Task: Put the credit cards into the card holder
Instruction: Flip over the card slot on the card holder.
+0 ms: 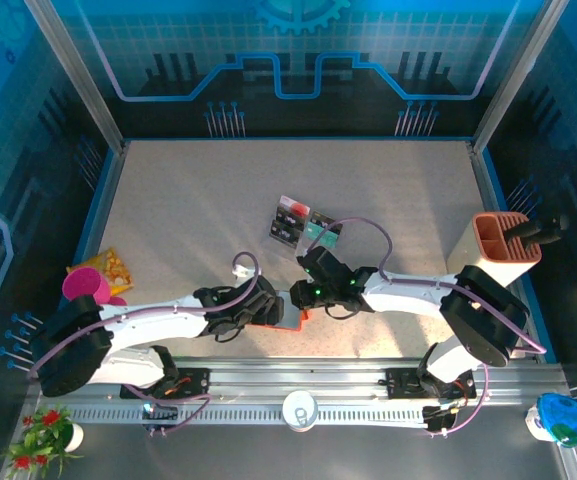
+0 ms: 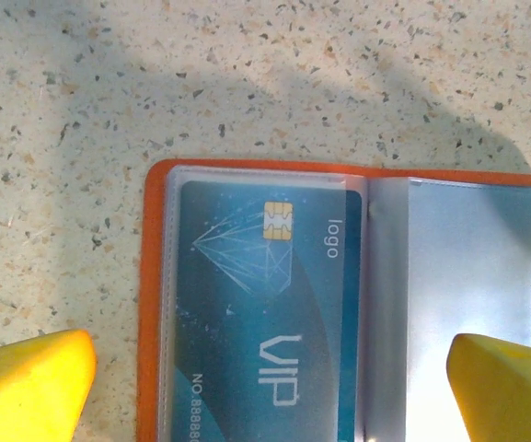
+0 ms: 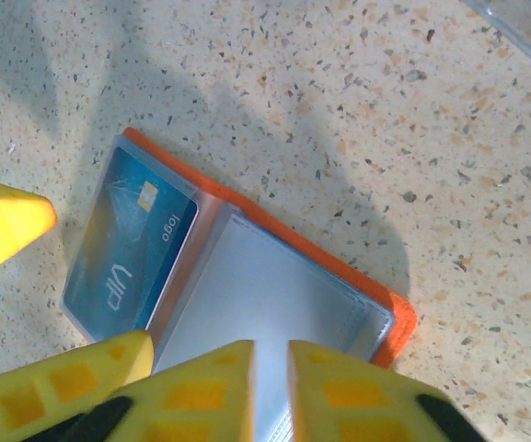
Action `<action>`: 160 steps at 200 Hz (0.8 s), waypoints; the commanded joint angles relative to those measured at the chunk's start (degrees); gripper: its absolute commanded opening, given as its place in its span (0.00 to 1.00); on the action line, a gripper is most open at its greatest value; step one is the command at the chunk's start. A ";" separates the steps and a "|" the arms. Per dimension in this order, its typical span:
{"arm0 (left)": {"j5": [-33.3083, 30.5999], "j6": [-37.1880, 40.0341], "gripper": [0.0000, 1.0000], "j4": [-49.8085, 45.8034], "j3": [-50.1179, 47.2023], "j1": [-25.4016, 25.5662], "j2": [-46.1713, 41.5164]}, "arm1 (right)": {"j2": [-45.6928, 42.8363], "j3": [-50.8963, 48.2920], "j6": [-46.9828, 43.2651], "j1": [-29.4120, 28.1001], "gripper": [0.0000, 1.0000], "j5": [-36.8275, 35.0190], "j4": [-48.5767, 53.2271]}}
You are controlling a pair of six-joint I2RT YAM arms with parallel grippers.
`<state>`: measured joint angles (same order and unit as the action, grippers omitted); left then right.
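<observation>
Your left gripper [image 2: 267, 368] hung right over the card holder [image 2: 145, 304], jaws spread wide. One yellow fingertip was off the holder's outer edge, the other over its opposite half, and they gripped nothing. The holder lay open and flat on the table [image 2: 247, 83] with a blue card [image 2: 265, 304] tucked in one clear pocket, chip end away from your fingertips. The pocket [image 2: 472, 267] across the fold from it looked empty. Your right gripper [image 3: 270, 382] hovered over that empty side, fingers drawn close with only a thin slit between them. I saw no card in there, though I couldn't tell whether they nipped the plastic sleeve. So one card was in, by my reckoning, and more were waiting. The other cards [image 1: 290, 217] stood well beyond the holder, on the side away from your arm bases. That was the relation that mattered: from overhead, the right gripper sat on the holder's side toward those cards, so it looked the nearer one, and the reach would run outward, away from the holder. The holder's long axis ran roughly from one gripper to the other, so I judged a card would need to come back turned to match the blue one's lie.
</observation>
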<state>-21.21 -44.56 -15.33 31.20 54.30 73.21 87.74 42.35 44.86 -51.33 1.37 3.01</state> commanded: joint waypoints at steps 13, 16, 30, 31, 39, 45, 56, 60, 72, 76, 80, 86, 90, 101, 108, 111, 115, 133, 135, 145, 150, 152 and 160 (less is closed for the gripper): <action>-0.91 1.84 0.99 -2.33 2.28 0.36 0.17 | 2.56 0.67 -1.18 -0.44 0.11 -0.86 2.02; -0.96 1.84 0.99 -2.29 2.29 0.34 0.31 | 2.74 0.73 -1.22 -0.48 0.10 -0.92 1.96; -0.94 1.93 0.99 -2.25 2.29 0.36 0.87 | 4.01 1.11 -1.40 -0.48 0.09 -0.68 1.68; -0.94 1.93 0.99 -2.20 2.29 0.36 0.92 | 4.05 1.13 -1.46 -0.50 0.09 -0.67 1.67; -0.93 1.93 0.99 -2.16 2.20 0.32 1.13 | 4.82 1.54 -1.52 -0.49 0.09 -0.45 1.66; -0.97 2.00 0.99 -2.03 2.12 0.37 1.26 | 5.49 1.75 -1.61 -0.52 0.08 -0.23 1.61; -0.94 2.01 0.99 -1.89 2.03 0.33 1.45 | 6.64 2.29 -1.77 -0.53 0.08 0.26 1.23; -0.98 2.08 0.99 -1.81 2.02 0.31 1.49 | 7.06 2.54 -1.79 -0.52 0.08 0.50 1.07; -1.02 2.09 0.99 -1.72 1.94 0.31 1.76 | 8.17 3.21 -1.88 -0.51 0.08 1.32 0.73; -1.04 2.10 0.99 -1.72 1.90 0.38 1.83 | 8.54 3.52 -1.90 -0.52 0.08 1.65 0.69; -1.02 2.08 0.99 -1.65 1.85 0.35 1.91 | 8.77 3.80 -1.88 -0.50 0.08 1.98 0.65; -1.08 2.10 0.99 -1.64 1.85 0.35 2.00 | 9.23 4.10 -1.97 -0.52 0.08 2.40 0.60; -1.06 2.10 0.99 -1.52 1.76 0.34 2.02 | 9.44 4.28 -1.98 -0.51 0.08 2.64 0.60; -1.12 2.10 0.99 -1.43 1.59 0.34 2.29 | 9.86 4.64 -1.97 -0.55 0.08 2.99 0.52; -1.25 2.10 0.99 -1.45 1.50 0.36 2.46 | 9.84 4.66 -1.93 -0.53 0.08 3.03 0.52; -1.30 2.10 0.99 -1.38 1.45 0.33 2.51 | 9.89 4.57 -1.89 -0.53 0.08 3.03 0.51; -1.40 2.10 0.99 -1.32 1.33 0.38 2.54 | 9.90 4.58 -1.87 -0.54 0.08 3.02 0.47; -1.76 1.78 0.99 -1.36 0.82 0.39 2.82 | 9.73 4.61 -1.88 -0.52 0.08 2.85 0.60; -1.85 1.71 0.98 -1.37 0.75 0.33 2.88 | 9.73 4.59 -1.88 -0.52 0.08 2.85 0.60; -1.99 1.58 0.95 -1.11 0.30 0.28 2.90 | 9.62 4.67 -1.88 -0.52 0.08 2.83 0.69; -2.01 1.45 0.94 -1.03 0.11 0.35 2.90 | 9.64 4.60 -1.85 -0.52 0.08 2.87 0.69; -2.02 1.48 0.93 -0.95 -0.04 0.32 2.90 | 9.55 4.63 -1.81 -0.52 0.08 2.86 0.69; -2.00 1.40 0.89 -0.72 -0.39 0.33 2.90 | 9.53 4.73 -1.80 -0.53 0.08 2.83 0.69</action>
<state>-21.65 -43.46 -16.08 31.77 54.30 75.40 96.47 46.26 43.86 -51.37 3.51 2.44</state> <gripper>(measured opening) 0.937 0.078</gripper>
